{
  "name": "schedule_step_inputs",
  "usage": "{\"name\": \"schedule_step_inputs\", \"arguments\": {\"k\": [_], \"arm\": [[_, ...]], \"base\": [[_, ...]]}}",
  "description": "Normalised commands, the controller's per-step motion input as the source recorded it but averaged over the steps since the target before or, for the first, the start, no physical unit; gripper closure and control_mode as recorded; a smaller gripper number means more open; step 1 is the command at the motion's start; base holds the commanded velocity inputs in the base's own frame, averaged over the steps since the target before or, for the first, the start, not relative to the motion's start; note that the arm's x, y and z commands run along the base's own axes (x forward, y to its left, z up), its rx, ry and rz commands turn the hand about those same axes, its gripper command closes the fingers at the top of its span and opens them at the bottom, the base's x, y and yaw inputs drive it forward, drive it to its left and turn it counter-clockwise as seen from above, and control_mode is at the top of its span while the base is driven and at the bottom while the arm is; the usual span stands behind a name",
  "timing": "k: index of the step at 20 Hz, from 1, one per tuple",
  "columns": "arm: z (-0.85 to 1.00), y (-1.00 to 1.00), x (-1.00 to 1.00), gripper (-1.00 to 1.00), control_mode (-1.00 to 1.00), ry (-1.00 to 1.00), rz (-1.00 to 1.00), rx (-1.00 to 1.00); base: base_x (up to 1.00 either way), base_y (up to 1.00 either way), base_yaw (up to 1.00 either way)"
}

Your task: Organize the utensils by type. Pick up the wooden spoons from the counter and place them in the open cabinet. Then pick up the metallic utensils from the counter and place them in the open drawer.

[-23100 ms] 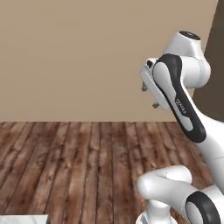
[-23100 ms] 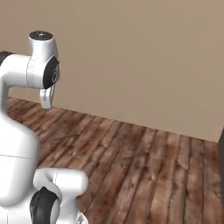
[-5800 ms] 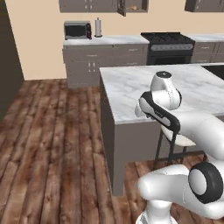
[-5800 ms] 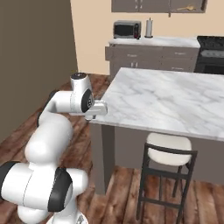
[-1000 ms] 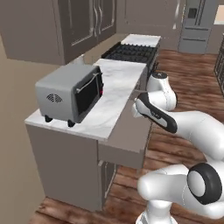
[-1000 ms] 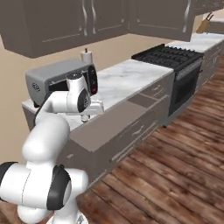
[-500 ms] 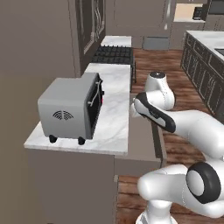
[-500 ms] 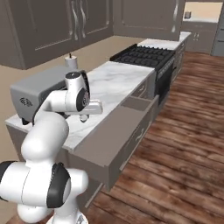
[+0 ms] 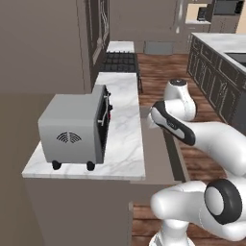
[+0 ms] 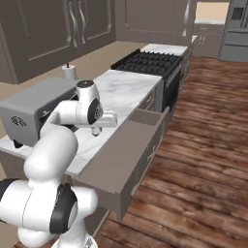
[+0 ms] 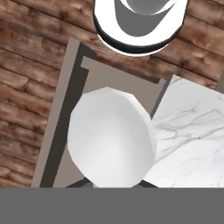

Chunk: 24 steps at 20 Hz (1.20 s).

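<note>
My gripper hangs over the open drawer, right beside the edge of the white marble counter, with its fingers pointing down. I see a utensil with a pale, rounded head between the fingers. In the hand view the drawer lies below with a flat taupe bottom, and the counter runs along its right side. No utensil lies on the visible part of the drawer bottom. The other utensils and the open cabinet are out of view.
A grey toaster oven stands on the near end of the counter, left of the arm. A black stove follows farther along. Closed wall cabinets hang above. The pulled-out drawer juts over the wooden floor.
The whole scene has shifted, so the base has moved: the toaster oven and open drawer now sit closer and more square to me.
</note>
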Motion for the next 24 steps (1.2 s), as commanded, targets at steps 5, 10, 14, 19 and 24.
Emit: {"name": "schedule_step_inputs", "arguments": {"k": [5, 10, 14, 19, 24], "arm": [[0.00, 0.00, 0.00, 1.00, 1.00, 0.00, 0.00, 0.00], [0.00, 0.00, 0.00, 1.00, 1.00, 0.00, 0.00, 0.00], [-0.20, -0.05, 0.19, 1.00, -1.00, 0.00, -0.10, 0.00], [-0.30, -0.29, 0.23, 1.00, -1.00, 0.00, -0.04, 0.00], [-0.39, -0.19, 0.20, 1.00, -1.00, 0.03, 0.00, 0.00]], "base": [[0.33, 0.00, -0.01], [0.00, 0.01, 0.00], [0.00, 0.00, 0.00], [0.00, 0.00, 0.00], [0.00, 0.00, 0.00]]}}
